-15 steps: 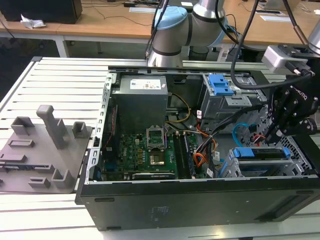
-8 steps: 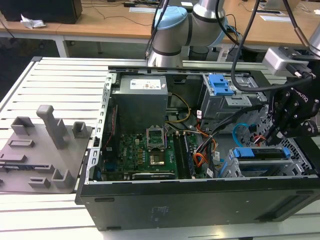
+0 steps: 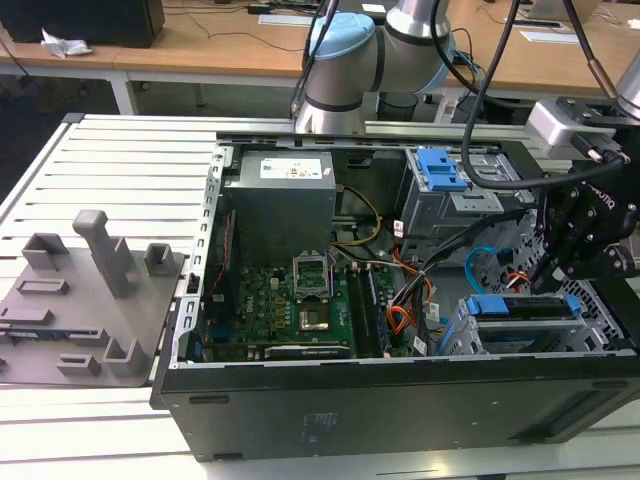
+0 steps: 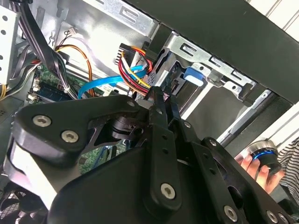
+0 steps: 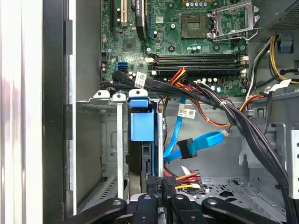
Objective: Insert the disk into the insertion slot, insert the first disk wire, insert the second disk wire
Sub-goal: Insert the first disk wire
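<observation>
The silver metal hard drive in its bright blue plastic carrier [image 3: 525, 306] looks seated in the low grey perforated-metal drive bay [image 5: 108, 140] at the corner of the open black computer case [image 3: 400, 400], so the first step appears done and the first wire is in hand. In the first wrist view the black robot gripper [image 5: 162, 187] has its jaws drawn close together, seemingly pinched on a black plug trailing red, yellow and black wires [image 5: 163, 180], just at the drive's near end. The flat blue data cable [image 5: 198, 141] lies loose beside it (apparently not plugged in). The drive stands on edge. Its long axis runs into the case, a blue tab at each side and socket end towards the gripper. I judge seating the plug calls for squaring it to that socket and pushing straight along the axis.
</observation>
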Available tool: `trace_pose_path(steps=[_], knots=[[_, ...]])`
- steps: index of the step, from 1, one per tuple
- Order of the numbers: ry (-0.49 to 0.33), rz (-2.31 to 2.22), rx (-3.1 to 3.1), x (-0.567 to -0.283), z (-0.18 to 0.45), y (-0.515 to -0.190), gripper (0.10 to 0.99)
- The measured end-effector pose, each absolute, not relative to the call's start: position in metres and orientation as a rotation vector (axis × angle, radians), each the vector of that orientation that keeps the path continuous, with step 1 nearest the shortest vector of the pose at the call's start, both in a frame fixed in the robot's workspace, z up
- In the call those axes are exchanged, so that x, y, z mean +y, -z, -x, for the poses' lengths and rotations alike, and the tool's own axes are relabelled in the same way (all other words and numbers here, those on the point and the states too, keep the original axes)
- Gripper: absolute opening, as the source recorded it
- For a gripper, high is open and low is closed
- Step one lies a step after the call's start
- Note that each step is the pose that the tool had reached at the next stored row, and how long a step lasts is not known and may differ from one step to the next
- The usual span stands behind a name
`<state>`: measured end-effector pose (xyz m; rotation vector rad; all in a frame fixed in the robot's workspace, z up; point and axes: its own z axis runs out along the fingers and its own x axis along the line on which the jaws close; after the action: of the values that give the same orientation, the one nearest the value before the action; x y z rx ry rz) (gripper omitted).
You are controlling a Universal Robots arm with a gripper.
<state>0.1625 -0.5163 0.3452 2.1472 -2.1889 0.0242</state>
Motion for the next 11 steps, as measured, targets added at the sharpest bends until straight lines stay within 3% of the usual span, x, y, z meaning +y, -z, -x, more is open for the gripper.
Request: trace_pose_path(steps=[11], knots=[[-0.026, -2.148, -2.190, -0.5215, -0.1613, -0.3439, 0.169]])
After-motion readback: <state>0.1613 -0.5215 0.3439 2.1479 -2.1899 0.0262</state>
